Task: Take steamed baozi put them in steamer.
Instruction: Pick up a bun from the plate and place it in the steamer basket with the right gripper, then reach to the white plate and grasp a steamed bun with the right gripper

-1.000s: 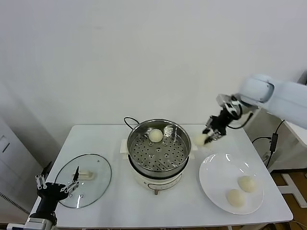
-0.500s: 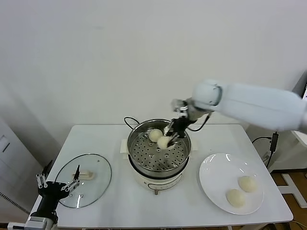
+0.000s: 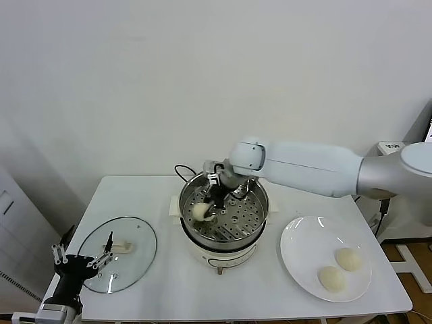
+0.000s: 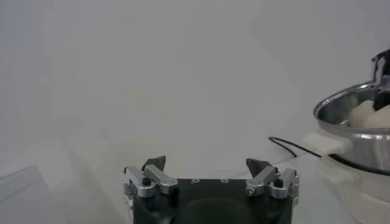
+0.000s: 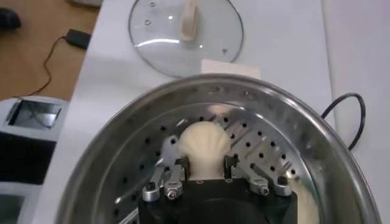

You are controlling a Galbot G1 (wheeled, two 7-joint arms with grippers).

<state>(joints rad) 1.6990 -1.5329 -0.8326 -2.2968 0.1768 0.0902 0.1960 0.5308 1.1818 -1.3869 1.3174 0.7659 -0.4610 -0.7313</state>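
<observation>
Head view: right gripper (image 3: 208,204) reaching into the steamer (image 3: 223,210), fingers letting go of a bun (image 3: 200,212) on the perforated floor on the steamer's left side. Second bun hidden behind the arm, not visible here. Two more buns (image 3: 339,268) lying on the white plate (image 3: 298,251), well apart from those fingers, to the steamer's right. Left gripper (image 3: 79,261) parked at the table's left corner, fingers spread, hovering over the edge of the glass lid (image 3: 128,251).

Left wrist view: left gripper (image 4: 210,167) with fingers wide apart and nothing between them. Steamer (image 4: 359,137) off to one side, far from the fingertips, a bun (image 4: 365,114) showing above its rim.

Right wrist view: right gripper (image 5: 206,165) with fingers opening on both flanks of the bun (image 5: 205,142), inside the steamer (image 5: 122,152), just above the perforated floor. Glass lid (image 5: 186,30) beyond the steamer's rim, well clear of the fingertips. Another bun (image 5: 308,210) partly visible beside the gripper body.
</observation>
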